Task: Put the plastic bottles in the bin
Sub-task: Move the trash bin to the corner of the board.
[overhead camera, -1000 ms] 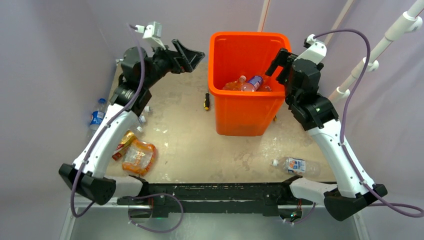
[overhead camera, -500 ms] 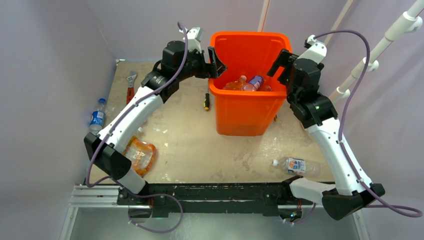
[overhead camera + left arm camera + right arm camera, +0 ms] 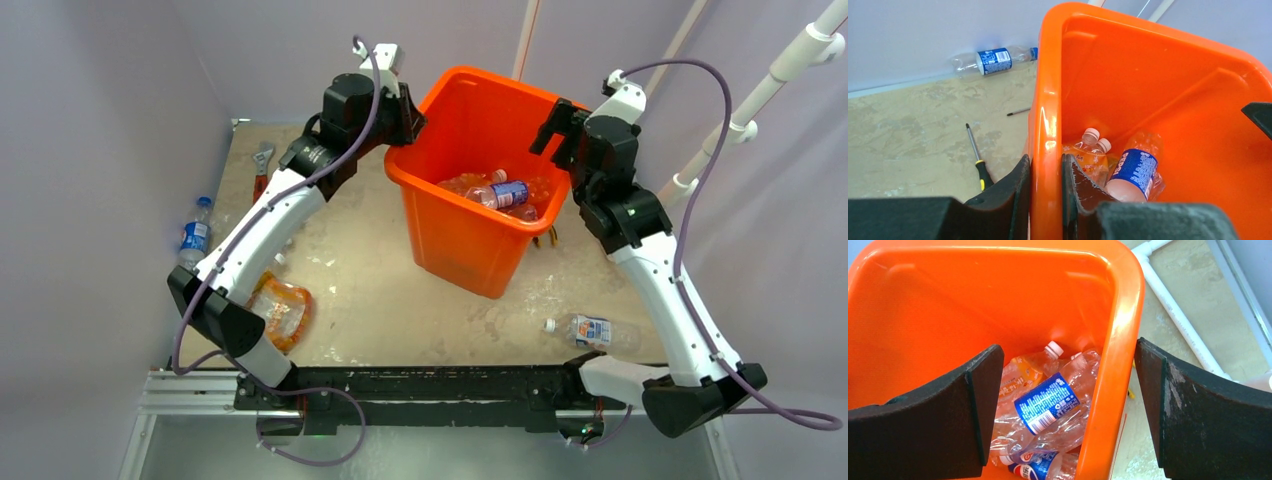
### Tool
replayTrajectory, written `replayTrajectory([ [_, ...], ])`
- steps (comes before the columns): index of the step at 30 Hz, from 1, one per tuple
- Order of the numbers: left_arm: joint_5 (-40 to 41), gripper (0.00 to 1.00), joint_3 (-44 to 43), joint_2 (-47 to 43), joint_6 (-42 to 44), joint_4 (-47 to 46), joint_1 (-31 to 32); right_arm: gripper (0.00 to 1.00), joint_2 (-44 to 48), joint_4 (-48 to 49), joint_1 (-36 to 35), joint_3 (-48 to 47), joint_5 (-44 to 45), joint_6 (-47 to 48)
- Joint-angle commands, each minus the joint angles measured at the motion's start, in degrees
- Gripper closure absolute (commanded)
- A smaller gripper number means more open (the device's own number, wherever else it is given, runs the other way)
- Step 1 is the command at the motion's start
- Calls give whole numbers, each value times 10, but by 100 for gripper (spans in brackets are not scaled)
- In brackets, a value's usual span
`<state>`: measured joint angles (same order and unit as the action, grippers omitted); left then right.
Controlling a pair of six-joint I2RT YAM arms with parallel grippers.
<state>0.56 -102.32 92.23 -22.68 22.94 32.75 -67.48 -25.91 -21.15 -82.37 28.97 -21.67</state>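
The orange bin [image 3: 462, 235] stands tilted and turned on the table. My left gripper [image 3: 405, 122] is shut on its left rim [image 3: 1045, 100], one finger outside the wall and one inside. My right gripper [image 3: 560, 125] is open and straddles the right rim [image 3: 1120, 340] without touching it. Inside the bin lie several plastic bottles: a blue-labelled Pepsi one [image 3: 1048, 402] [image 3: 1133, 170] and an orange-labelled one [image 3: 1088, 155]. Loose bottles lie at the table's left edge [image 3: 193, 232], at the right front [image 3: 595, 330] and by the wall [image 3: 993, 60].
A red-handled wrench [image 3: 262, 170] lies at the back left. A screwdriver [image 3: 977, 160] lies on the table beside the bin. An orange crumpled pack [image 3: 277, 310] sits at the left front. A white pipe [image 3: 1178, 315] runs behind the bin on the right.
My left arm swung right to the bin and its gripper shut on the left rim. The bin has since tipped and turned. The right arm barely moved.
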Motion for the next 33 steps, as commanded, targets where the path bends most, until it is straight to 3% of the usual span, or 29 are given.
replayTrajectory([
  [1,-16,100,-23,-28,-8,1,4,1,-13,4,-2,-23,-39,-10],
  [7,23,100,-4,-74,-13,2,3,1,-19,-6,-2,-34,-58,-12],
  [17,124,100,-1,-157,-9,53,4,12,-39,-4,-2,-77,-142,-26],
  [26,285,100,11,-223,18,103,4,4,-56,5,-7,-94,-246,-43],
  [33,427,100,69,-264,41,119,2,1,-50,29,-11,-76,-288,-51],
])
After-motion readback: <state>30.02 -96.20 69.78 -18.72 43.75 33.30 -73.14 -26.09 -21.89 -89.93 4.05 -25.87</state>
